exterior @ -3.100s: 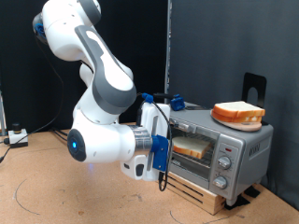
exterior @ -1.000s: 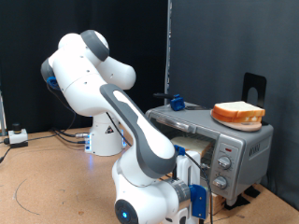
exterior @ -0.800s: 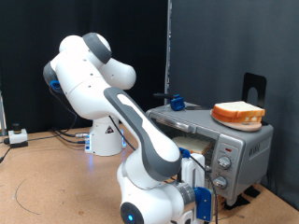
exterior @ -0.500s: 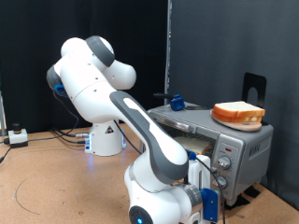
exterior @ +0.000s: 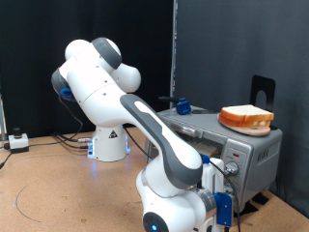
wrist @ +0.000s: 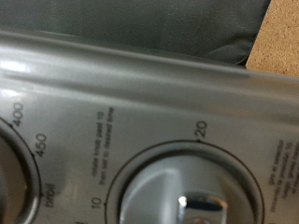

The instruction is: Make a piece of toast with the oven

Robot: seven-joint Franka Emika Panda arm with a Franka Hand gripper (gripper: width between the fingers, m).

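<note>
Closest to the exterior camera, the white Franka arm's bulky wrist sat low in front of the boxy silver-grey toaster oven [exterior: 220, 145], lower and further toward the knob end of the oven than three seconds before, when it was level with the glass door. The gripper [exterior: 228, 172] was at the oven's knob panel, on the exterior view's right of the door; over the last second it crept steadily that way. Finger state: could not be told, since the wrist body hid the fingertips in the exterior view and none showed in the wrist view.

Wrist view was filled by the oven's grey control panel, very close: a round grey dial [wrist: 192, 191] ringed by printed marks 10 and 20, and part of a second dial [wrist: 11, 182] marked 400 and 450. Judgement: the work had moved from the door to the timer or temperature controls.

Beyond the gripper, the oven door was largely hidden by the arm; the slice seen inside earlier could not be confirmed now. Two stacked squarish pale-tan bread slices with orange-brown crust [exterior: 246, 117] lay on a round plate on the oven's top, unchanged.
</note>
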